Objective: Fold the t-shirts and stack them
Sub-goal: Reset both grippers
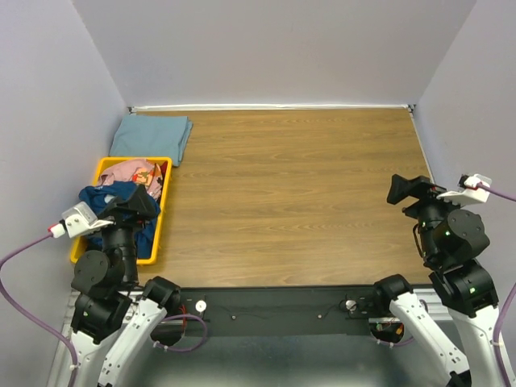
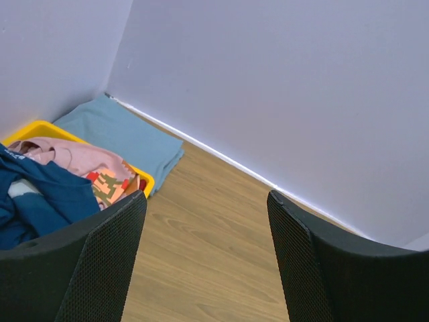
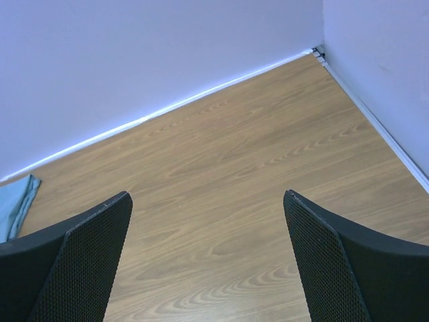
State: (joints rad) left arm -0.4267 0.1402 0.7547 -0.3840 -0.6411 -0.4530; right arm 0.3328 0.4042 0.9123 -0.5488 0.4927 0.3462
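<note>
A folded dusty blue-grey cloth t-shirt [image 1: 151, 137] lies in the wooden tabletop's [image 1: 306, 201] far left corner. Beside it, a yellow plastic bin [image 1: 164, 205] holds a crumpled navy t-shirt [image 1: 121, 200] and a pink patterned t-shirt [image 1: 133, 172]. The left gripper [image 2: 204, 198] and the right gripper [image 3: 206, 196] both gape wide, empty.

A robotics lab cell: plain grey partition walls [image 1: 274, 48] enclosing a wood-grain table [image 1: 298, 201]

plain dusty blue-grey t-shirt [image 2: 120, 134] beyond the left end effector [image 2: 204, 201]. to its left, navy t-shirt [image 2: 47, 194] and pink t-shirt [image 2: 80, 157] with a red and green print patch, in a yellow bin [image 2: 40, 127]. tabletop [image 1: 298, 193] brown wood grain. left and right end effector [image 3: 208, 198] black, with dotted mesh pads [image 2: 107, 255]. walls pale lilac-grey.
</note>
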